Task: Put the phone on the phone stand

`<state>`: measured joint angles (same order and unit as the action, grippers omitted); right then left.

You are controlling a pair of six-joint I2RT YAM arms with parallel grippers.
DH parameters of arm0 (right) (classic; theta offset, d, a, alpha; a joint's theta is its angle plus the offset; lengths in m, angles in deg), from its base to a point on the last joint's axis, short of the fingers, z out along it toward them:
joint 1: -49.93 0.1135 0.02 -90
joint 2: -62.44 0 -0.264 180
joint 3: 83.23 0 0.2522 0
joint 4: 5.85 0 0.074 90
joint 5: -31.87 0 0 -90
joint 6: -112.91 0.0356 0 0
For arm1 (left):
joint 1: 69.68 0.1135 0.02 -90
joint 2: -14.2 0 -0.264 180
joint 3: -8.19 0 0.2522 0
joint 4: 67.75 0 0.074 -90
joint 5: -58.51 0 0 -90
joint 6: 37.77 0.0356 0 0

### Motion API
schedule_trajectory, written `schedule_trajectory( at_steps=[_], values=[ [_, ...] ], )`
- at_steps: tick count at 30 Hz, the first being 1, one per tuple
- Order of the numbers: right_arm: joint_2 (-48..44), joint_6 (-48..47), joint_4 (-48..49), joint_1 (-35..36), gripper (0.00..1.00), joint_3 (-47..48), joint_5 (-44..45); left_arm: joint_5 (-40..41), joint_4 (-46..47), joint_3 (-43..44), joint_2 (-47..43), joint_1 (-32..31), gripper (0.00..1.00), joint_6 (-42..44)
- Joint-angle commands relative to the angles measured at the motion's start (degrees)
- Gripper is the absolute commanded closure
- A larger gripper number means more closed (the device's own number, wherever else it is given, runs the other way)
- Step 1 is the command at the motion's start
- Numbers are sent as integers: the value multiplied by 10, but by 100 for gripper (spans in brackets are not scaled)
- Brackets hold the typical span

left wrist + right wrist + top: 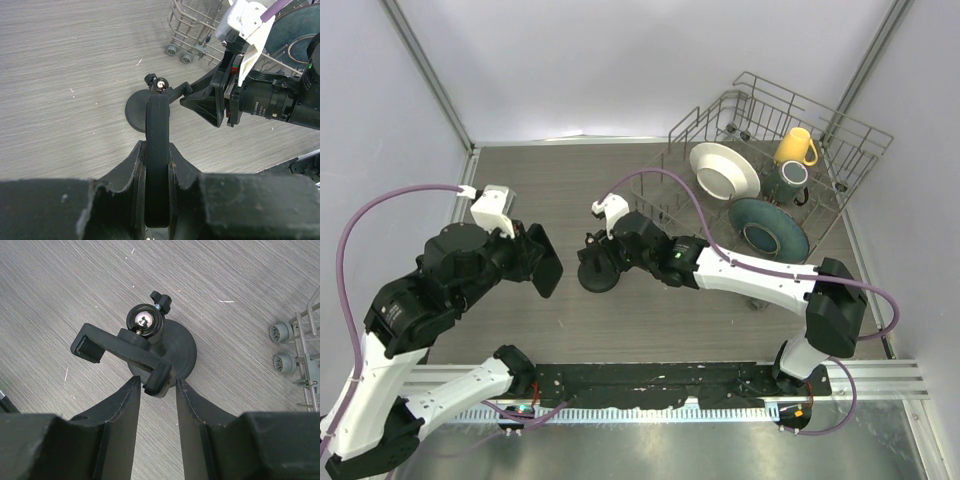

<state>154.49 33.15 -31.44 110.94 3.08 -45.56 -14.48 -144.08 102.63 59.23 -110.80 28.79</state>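
Left wrist view: the left pincer [156, 146] clamps the phone [157, 170] edge-on. The right pincer [157, 380] narrowly straddles the cradle tip of the phone stand [172, 347] on the counter [60, 290]; whether it grips is unclear.

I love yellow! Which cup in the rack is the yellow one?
The mug at the back of the dish rack; the other cup, just in front of it, is dark green.

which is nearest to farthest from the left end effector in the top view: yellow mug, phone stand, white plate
1. phone stand, just right of the left end effector
2. white plate, farther right and back
3. yellow mug, far right, at the back
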Motion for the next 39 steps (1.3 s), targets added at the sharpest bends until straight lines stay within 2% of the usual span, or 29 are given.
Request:
schedule_trajectory(
  at_steps=[1,7,15,22,25,27,28,29,32,36,39],
  values=[
    [4,-14,23,1,61,32,17,-12,61,-1,4,2,100,9],
    [14,-18,17,1,71,39,24,-17,63,-7,2,2,100,4],
    [19,-25,16,1,66,44,33,-22,63,-8,5,2,100,2],
    [31,-34,-14,2,67,72,50,-23,65,-8,9,3,100,1],
    [35,-36,-25,2,72,77,65,-25,68,-11,8,2,100,0],
    [38,-38,-26,2,83,80,68,-27,71,-13,10,2,100,-2],
    [41,-39,-31,2,93,83,73,-27,72,-16,10,2,100,-3],
    [44,-42,-35,2,99,86,76,-27,75,-18,10,2,100,-5],
    [43,-56,-42,2,99,88,65,-32,89,-30,10,3,100,-15],
    [14,-73,-42,2,99,68,19,-81,132,-61,0,3,100,-10],
    [-3,-73,-38,-9,100,46,-53,-201,226,-137,-36,3,100,14]
  ],
)
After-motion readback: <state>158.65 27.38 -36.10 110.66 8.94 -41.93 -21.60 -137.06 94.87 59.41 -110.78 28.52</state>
